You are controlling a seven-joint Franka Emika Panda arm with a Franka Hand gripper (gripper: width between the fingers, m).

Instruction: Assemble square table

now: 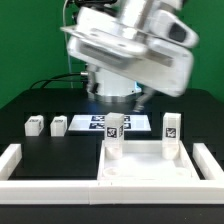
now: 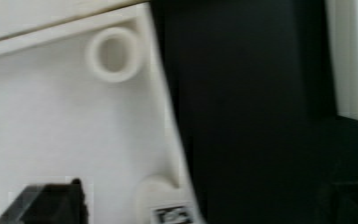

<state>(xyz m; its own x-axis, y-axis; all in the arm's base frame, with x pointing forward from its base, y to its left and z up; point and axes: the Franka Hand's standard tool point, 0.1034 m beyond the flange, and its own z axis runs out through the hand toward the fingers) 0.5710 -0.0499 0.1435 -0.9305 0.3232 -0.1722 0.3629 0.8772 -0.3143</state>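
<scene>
The white square tabletop [image 1: 150, 165] lies at the front centre. Two white tagged legs stand upright on it, one at its left corner [image 1: 115, 135] and one at its right corner [image 1: 172, 130]. Two more legs [image 1: 34, 125] [image 1: 59, 125] lie loose on the black table at the exterior view's left. The arm hangs blurred above the back of the tabletop, and its gripper [image 1: 138, 95] is hard to make out there. In the wrist view the gripper [image 2: 202, 205] is open and empty. Its fingers [image 2: 51, 200] stand wide apart over the tabletop edge [image 2: 51, 120], with a corner hole [image 2: 114, 52] and a tagged leg [image 2: 172, 205] in sight.
The marker board [image 1: 95, 121] lies flat behind the tabletop. A long white border rail [image 1: 12, 160] runs along the left, front and right [image 1: 210, 160] of the work area. The robot's white base [image 1: 115, 88] stands at the back.
</scene>
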